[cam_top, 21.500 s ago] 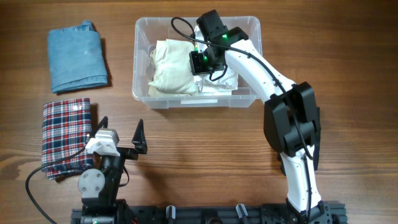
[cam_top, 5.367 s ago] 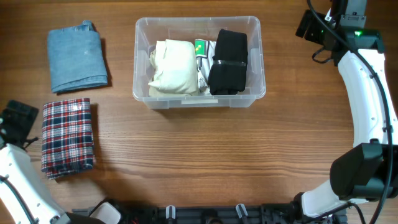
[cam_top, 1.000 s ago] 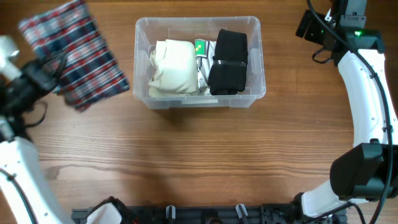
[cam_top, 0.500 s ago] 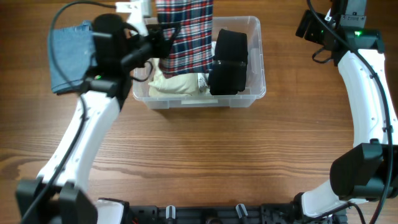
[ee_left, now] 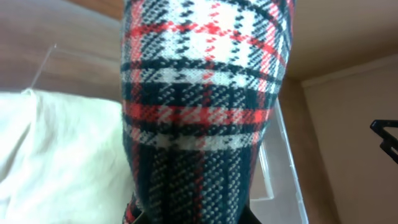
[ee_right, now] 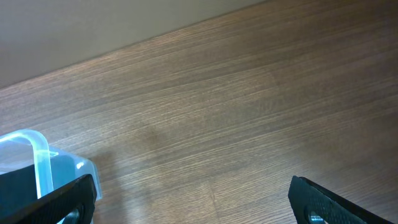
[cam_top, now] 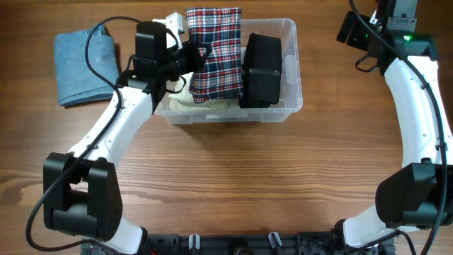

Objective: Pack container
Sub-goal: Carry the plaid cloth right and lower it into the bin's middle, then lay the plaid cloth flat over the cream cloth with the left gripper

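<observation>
folded blue cloth [cam_top: 78, 71]: lies flat, far left | wooden table [cam_top: 233, 177]: brown, grain running sideways

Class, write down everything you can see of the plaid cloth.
The plaid cloth is a folded woven fabric, checked in red, white and dark blue. The left gripper is shut on one edge and holds it over the container, its far end past the back rim. It covers most of the cream garment and lies beside the black garment; whether it rests on them cannot be told.
</observation>
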You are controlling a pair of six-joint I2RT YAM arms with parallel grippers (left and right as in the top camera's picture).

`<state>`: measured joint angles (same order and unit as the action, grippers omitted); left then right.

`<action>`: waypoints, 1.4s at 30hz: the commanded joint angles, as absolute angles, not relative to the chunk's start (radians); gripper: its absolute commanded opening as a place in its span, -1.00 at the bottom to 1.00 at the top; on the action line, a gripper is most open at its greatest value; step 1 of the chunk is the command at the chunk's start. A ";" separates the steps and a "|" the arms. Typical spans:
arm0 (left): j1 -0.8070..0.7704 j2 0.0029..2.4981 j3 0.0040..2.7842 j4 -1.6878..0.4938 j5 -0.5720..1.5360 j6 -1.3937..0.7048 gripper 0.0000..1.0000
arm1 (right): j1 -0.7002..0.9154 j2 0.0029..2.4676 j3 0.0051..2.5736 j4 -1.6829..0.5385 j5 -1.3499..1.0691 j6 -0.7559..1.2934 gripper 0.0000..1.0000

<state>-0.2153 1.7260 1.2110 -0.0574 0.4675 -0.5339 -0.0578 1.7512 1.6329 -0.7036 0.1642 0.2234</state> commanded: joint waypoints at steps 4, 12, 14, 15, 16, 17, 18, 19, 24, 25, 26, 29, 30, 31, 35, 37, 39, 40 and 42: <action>-0.217 1.735 1.231 -0.051 0.497 -0.563 -0.92 | -0.058 1.766 1.628 -0.704 0.156 0.239 0.99; -0.231 1.772 1.231 -0.061 0.516 -0.563 -0.75 | -0.058 1.766 1.628 -0.704 0.156 0.239 1.00; -0.231 1.772 1.231 -0.064 0.516 -0.562 -0.75 | -0.058 1.766 1.628 -0.704 0.156 0.239 0.99; -0.231 1.772 1.231 -0.067 0.516 -0.562 -0.77 | -0.058 1.766 1.628 -0.704 0.156 0.239 0.99; -0.231 1.772 1.231 -0.070 0.516 -0.562 -0.77 | -0.058 1.766 1.628 -0.704 0.156 0.239 1.00; -0.231 1.773 1.231 -0.074 0.516 -0.562 -0.67 | -0.058 1.766 1.628 -0.704 0.156 0.239 1.00; -0.231 1.773 1.231 -0.078 0.515 -0.562 -0.62 | -0.058 1.766 1.628 -0.704 0.156 0.239 0.99; -0.231 1.773 1.231 -0.081 0.515 -0.559 -0.62 | -0.058 1.766 1.628 -0.704 0.156 0.239 1.00; -0.231 1.773 1.231 -0.084 0.481 -0.554 0.08 | -0.058 1.766 1.628 -0.704 0.156 0.239 0.99; -0.231 1.773 1.231 -0.084 0.462 -0.554 0.10 | -0.058 1.766 1.628 -0.704 0.156 0.239 1.00; -0.231 1.773 1.231 -0.084 0.426 -0.554 0.29 | -0.058 1.766 1.628 -0.704 0.156 0.239 1.00; -0.231 1.773 1.231 -0.083 0.366 -0.554 0.54 | -0.058 1.766 1.628 -0.704 0.156 0.239 1.00; -0.231 1.773 1.231 -0.083 0.353 -0.554 0.55 | -0.058 1.766 1.628 -0.704 0.156 0.239 1.00; -0.231 1.773 1.231 -0.083 0.318 -0.554 0.57 | -0.058 1.766 1.628 -0.704 0.156 0.239 0.99; -0.231 1.773 1.231 -0.088 0.302 -0.554 0.46 | -0.058 1.766 1.628 -0.704 0.156 0.239 1.00; -0.231 1.773 1.231 -0.105 0.302 -0.554 0.33 | -0.058 1.766 1.628 -0.704 0.156 0.239 1.00; -0.231 1.773 1.231 -0.142 0.302 -0.554 0.24 | -0.058 1.766 1.628 -0.704 0.156 0.239 1.00; -0.231 1.773 1.231 -0.157 0.302 -0.554 0.20 | -0.058 1.766 1.628 -0.704 0.156 0.239 0.99; -0.231 1.773 1.231 -0.176 0.302 -0.519 0.12 | -0.058 1.766 1.628 -0.704 0.156 0.239 0.99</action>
<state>-0.2237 1.7718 1.2118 -0.1577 0.3111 -0.5587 -0.0578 1.7512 1.6325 -0.7036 0.1642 0.2234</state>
